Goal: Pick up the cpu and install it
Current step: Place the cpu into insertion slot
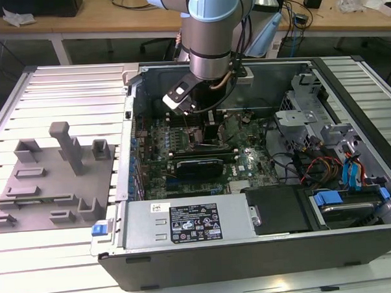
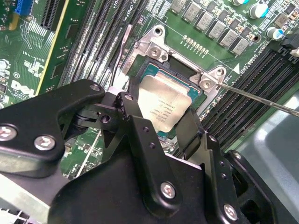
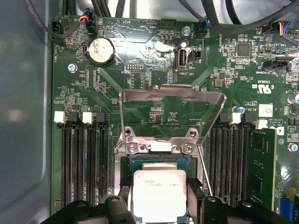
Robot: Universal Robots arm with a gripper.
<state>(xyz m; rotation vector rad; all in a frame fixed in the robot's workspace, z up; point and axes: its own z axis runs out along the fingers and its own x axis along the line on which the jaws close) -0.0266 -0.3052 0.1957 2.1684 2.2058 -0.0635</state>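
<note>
Well, my pincer [image 2: 158, 113] is clamped on the cpu [image 3: 160, 193], low over the socket [image 3: 125, 170]; its retaining frame [image 3: 173, 93] stands open; I judge pick-up done, seating unfinished.

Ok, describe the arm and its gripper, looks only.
The silver-grey tubular arm with pale blue joint caps carries a tan cable and a small black-and-white box at its wrist. The black angular metal gripper has flat linkage plates dotted with silver screw heads and two narrow fingers.
</note>
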